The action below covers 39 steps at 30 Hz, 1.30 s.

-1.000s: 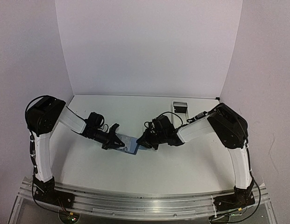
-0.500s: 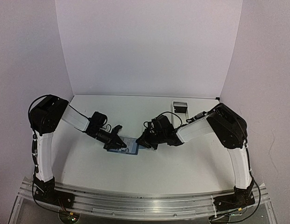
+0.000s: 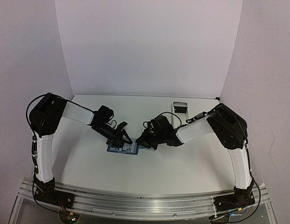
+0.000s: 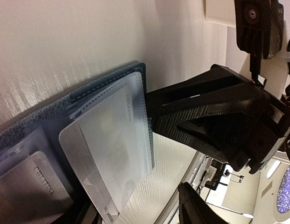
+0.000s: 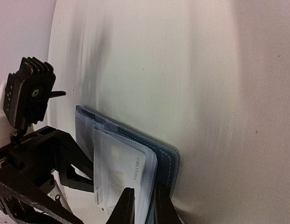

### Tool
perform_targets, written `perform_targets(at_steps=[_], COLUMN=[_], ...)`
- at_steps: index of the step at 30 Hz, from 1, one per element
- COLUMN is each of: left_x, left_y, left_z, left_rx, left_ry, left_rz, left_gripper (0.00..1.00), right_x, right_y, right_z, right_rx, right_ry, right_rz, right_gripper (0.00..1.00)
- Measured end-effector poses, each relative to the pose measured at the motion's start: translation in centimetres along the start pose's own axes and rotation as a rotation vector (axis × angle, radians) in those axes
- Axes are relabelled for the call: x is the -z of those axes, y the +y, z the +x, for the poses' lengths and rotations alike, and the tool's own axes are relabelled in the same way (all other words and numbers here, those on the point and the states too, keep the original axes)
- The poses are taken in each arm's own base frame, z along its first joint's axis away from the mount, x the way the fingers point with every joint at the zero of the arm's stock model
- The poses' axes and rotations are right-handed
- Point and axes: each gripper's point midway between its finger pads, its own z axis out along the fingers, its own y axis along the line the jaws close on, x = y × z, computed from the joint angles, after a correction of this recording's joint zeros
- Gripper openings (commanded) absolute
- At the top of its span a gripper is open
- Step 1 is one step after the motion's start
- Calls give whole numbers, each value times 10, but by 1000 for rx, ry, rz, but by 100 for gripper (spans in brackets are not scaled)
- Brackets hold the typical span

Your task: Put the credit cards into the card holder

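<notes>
The dark-blue card holder (image 3: 117, 149) lies open on the table between the two arms. In the left wrist view its cover (image 4: 102, 79) carries clear sleeves, and a pale credit card (image 4: 105, 158) sits partly inside one, its lower corner sticking out. A second card (image 4: 30, 186) lies further left. My left gripper (image 4: 140, 214) is open, with that corner loose between its fingers. My right gripper (image 5: 144, 207) is shut on the holder's (image 5: 170, 161) sleeve edge, beside the white card (image 5: 119, 172).
A small white box (image 3: 180, 106) stands at the back right of the table. White walls close in the table on three sides. Both wrists (image 3: 156, 130) crowd the middle, close over the holder.
My left gripper has reached right over the holder and opened, letting go of the card, which now sits in a sleeve. The right gripper has kept its hold and place.
</notes>
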Motion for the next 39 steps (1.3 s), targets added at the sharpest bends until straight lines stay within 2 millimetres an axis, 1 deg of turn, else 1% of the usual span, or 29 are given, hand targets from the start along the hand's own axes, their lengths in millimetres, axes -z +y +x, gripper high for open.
perform_targets(at_steps=[3, 6, 10, 19, 24, 28, 30, 31, 33, 35, 39], left_x=[2, 5, 7, 1, -8, -9, -9, -9, -9, -8, -3], left_y=[-2, -3, -4, -10, -15, -17, -17, -17, -18, -22, -26], left_z=[-3, -8, -5, -2, -1, -1, -1, 0, 0, 0, 0], left_rx=[-11, -34, -47, -78, -87, -81, -82, -86, -100, -128, -190], left_ry=[7, 5, 16, 23, 25, 24, 26, 27, 33, 39, 40], left_rz=[-43, -87, -116, -122, -112, -104, -104, -106, -108, -113, -153], left_gripper=[64, 67, 73, 72, 73, 75, 79, 83, 95, 98, 99], right_x=[1, 3, 5, 6, 6, 6, 6, 7, 7, 9, 16], right_y=[-1, -2, -2, -3, -3, -4, -4, -4, -4, -4, -11], right_z=[-1, 0, -1, -1, 0, -1, -2, -2, -3, -4, -6], right_rx=[17, 31, 42, 56, 54, 52, 53, 53, 59, 70, 110], right_ry=[-11, -13, -16, -14, -11, -12, -14, -15, -18, -26, -28], right_rz=[14, 29, 43, 50, 53, 54, 55, 56, 58, 69, 133], right_gripper=[14, 14, 15, 15, 15, 15, 16, 16, 18, 19, 23])
